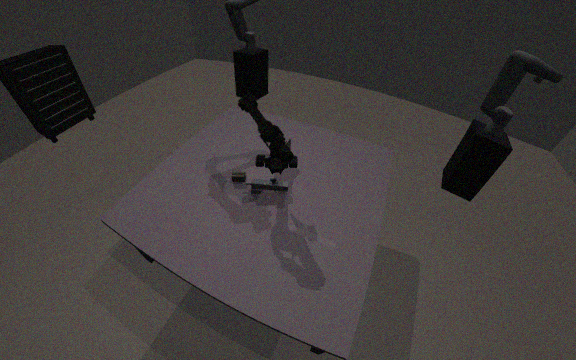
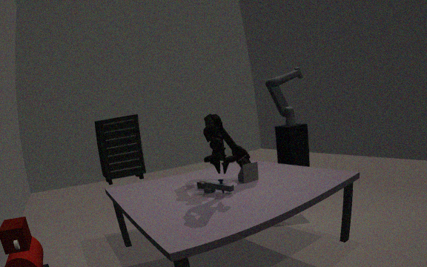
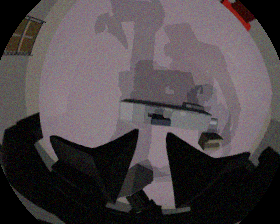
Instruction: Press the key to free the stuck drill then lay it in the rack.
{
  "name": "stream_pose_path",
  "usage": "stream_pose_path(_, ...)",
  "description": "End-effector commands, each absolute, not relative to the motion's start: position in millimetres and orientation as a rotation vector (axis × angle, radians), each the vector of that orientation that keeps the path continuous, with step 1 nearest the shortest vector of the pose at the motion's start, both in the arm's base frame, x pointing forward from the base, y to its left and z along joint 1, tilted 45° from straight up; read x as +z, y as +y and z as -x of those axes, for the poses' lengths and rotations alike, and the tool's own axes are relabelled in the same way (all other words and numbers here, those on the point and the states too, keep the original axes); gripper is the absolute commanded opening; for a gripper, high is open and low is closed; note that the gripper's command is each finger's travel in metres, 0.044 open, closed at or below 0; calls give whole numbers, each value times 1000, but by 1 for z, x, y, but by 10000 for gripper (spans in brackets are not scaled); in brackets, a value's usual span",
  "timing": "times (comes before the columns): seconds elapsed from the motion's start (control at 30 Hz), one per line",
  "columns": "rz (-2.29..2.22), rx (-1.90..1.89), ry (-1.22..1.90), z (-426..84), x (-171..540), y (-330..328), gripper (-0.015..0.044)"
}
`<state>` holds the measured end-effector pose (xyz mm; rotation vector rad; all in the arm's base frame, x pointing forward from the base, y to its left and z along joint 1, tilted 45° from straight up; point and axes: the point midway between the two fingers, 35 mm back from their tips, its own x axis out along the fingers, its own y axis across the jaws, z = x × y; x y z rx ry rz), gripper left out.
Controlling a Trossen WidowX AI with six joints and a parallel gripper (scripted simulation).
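From left to right in the exterior view: a slatted dark stand [image 1: 18,102] [image 2: 100,152] rises from the floor beyond the table [image 1: 168,215] [image 2: 291,193] [image 3: 81,90]. On the tabletop lies a long grey bar [image 1: 280,188] [image 2: 226,188] [image 3: 186,118]; a small dark piece [image 1: 273,180] [image 2: 221,181] [image 3: 160,120] shows at its upper side. Whether this piece is the drill or the key cannot be told. The top view shows a small brownish block [image 1: 238,177] [image 3: 210,141] near the left end of the bar. Above the dark piece hangs the gripper [image 1: 276,171] [image 2: 222,173] [image 3: 152,133], pointing down, its fingers apart with nothing between them. To its right, a grey block [image 2: 248,173] stands upright on the table. Farthest right, a pale arm [image 2: 278,96] is mounted on a black pedestal [image 2: 293,146].
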<state>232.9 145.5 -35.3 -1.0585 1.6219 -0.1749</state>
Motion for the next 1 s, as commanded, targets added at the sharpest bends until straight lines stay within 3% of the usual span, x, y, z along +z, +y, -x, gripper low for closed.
stream_pose_path(0.0,1047,-168,1611,-232,-10,174,263)
stream_pose_path(0.23,1180,-8,1637,-248,-12,156,440)
stream_pose_path(0.67,1850,829,1668,-308,14,66,440)
stream_pose_path(0.97,2076,1162,1626,-320,25,27,440)
